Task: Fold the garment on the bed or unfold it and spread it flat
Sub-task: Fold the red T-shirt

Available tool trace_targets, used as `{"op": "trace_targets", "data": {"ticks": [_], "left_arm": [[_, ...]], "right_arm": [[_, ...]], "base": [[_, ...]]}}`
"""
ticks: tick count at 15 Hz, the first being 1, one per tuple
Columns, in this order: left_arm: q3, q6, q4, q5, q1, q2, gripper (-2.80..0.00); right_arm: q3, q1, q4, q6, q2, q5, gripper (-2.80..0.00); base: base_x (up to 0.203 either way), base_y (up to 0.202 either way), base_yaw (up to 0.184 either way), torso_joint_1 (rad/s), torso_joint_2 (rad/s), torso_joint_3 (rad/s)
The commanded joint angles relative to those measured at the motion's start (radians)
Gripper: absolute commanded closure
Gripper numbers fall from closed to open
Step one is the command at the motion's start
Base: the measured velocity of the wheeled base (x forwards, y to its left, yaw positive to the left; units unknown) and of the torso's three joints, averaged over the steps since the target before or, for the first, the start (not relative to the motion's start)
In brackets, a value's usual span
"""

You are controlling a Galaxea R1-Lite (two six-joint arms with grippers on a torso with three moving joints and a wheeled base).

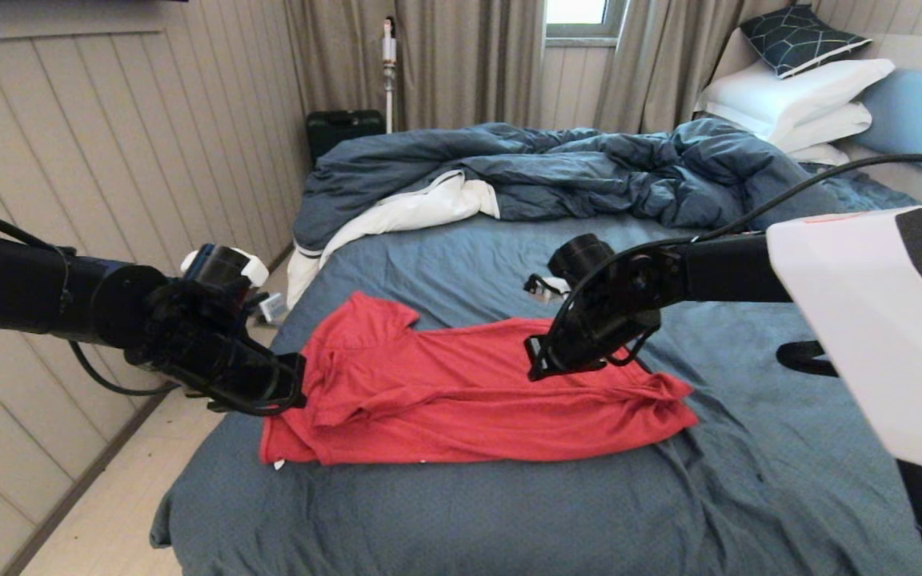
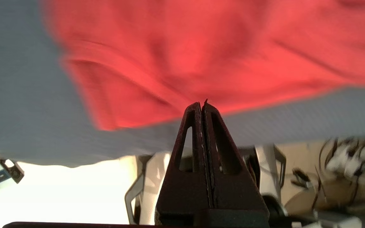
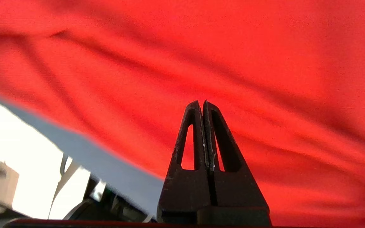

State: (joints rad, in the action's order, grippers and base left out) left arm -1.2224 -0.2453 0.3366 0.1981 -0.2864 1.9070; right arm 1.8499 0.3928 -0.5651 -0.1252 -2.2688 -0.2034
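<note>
Meanwhile, Two Closed Grippers Hover Over a Red T-Shirt

Leftmost in the head view, a beige panelled wall (image 1: 69,144) runs back to grey-brown curtains (image 1: 445,64), where a small dark case (image 1: 345,128) stands on the floor beside a slim white upright pole (image 1: 388,72). Next comes the robot's black left arm, reaching in level from the side; its left gripper (image 1: 294,382) sits at the left edge of the garment, a plain bright red short-sleeved T-shirt of thin jersey (image 1: 445,392). Its wrist camera shows the two dark fingers (image 2: 191,126) pressed together, clenched on nothing, their tips over the shirt's border where red cloth meets sheet. The T-shirt lies crosswise and wrinkled on the near half of the wide bed with its slate-blue sheet (image 1: 509,512), partly doubled over itself, one sleeve pointing toward the wall and another folded over near its left end. Farther back, a rumpled dark blue duvet (image 1: 573,176) with white lining is heaped across the mattress. Right of centre, the right gripper (image 1: 537,364) angles down over the shirt's upper middle; its wrist camera shows the fingers (image 3: 191,133) likewise shut tight and empty, red fabric filling the background. At far right, white pillows (image 1: 797,104) and a dark patterned cushion (image 1: 801,36) are stacked against the light blue headboard (image 1: 921,116).
</note>
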Motion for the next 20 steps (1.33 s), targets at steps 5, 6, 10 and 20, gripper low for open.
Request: {"op": "trace_targets", "data": {"ticks": [5,6,10,20], "left_arm": [[0.011,0.003,0.001,-0.01,-0.144,0.037,0.0],[0.006,0.005,0.001,-0.017,-0.162,0.059,0.0],[-0.04,0.007,0.001,-0.087,-0.207,0.128,0.0],[-0.133,0.015,-0.126,-0.306,-0.174,0.314,0.0]], "right_arm": [[-0.056,0.062,0.002,-0.054,0.039,0.001,0.0],[-0.081,0.023,0.007,-0.054,0.068,0.001,0.0],[-0.16,-0.108,0.024,-0.053,0.196,-0.008,0.0],[-0.228,-0.12,0.111,-0.045,0.261,-0.037,0.0]], "base": [[0.0,0.0,0.0,0.0,0.0,0.0],[0.0,0.0,0.0,0.0,0.0,0.0],[0.0,0.0,0.0,0.0,0.0,0.0],[0.0,0.0,0.0,0.0,0.0,0.0]]}}
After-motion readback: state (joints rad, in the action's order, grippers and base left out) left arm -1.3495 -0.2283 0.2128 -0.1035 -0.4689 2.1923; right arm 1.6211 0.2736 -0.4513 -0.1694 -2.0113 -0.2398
